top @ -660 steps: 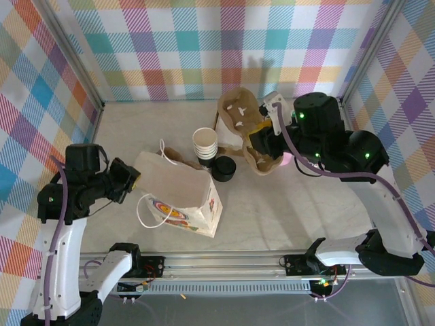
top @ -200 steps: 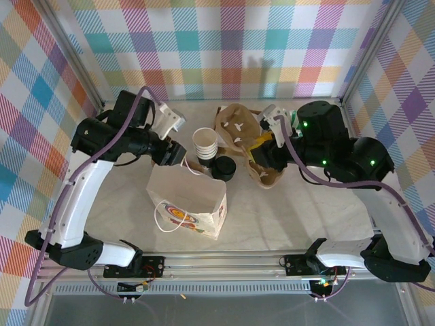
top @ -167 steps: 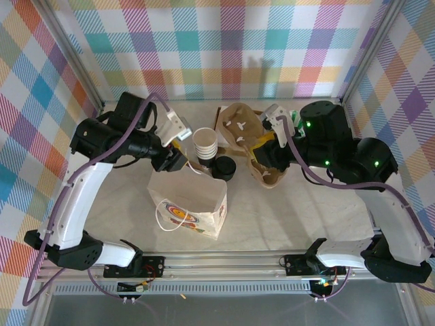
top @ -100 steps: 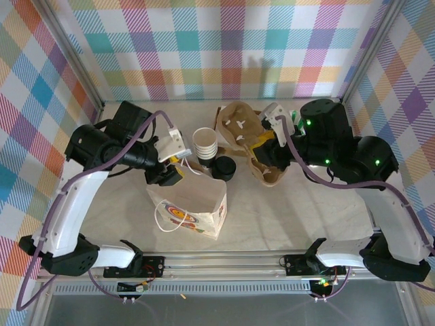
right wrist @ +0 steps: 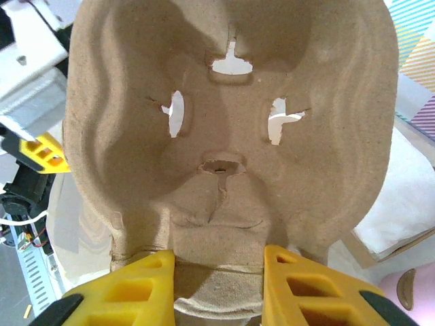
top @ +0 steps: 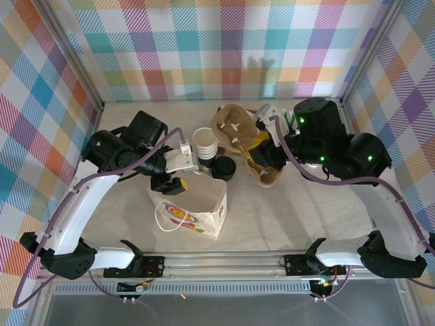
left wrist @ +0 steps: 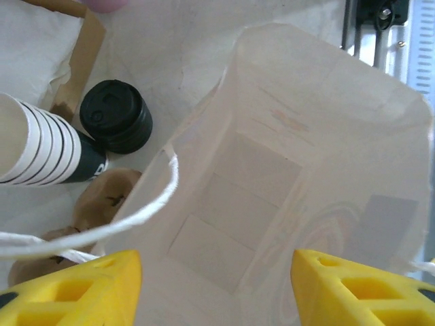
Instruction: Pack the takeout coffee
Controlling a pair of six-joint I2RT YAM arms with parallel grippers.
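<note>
While the left gripper [left wrist: 216, 285] is spread open over the bag [left wrist: 326, 102] and the tray [right wrist: 231, 176] is pinched by the right gripper [right wrist: 219, 282], the coffee [top: 224, 168], at frame centre, is judged light, crushable, best taken below its lid [left wrist: 114, 114].

takeout coffee [top: 224, 168]: black lid, dark wall
paper bag [top: 194, 204]: white, colourful bullseye print
cup stack [top: 204, 141]: cream rims, black bottom cup
cup carrier [right wrist: 231, 136]: plain cardboard brown
walls [top: 204, 41]: pastel plaid, pretty loud
bench [top: 292, 204]: beige
</note>
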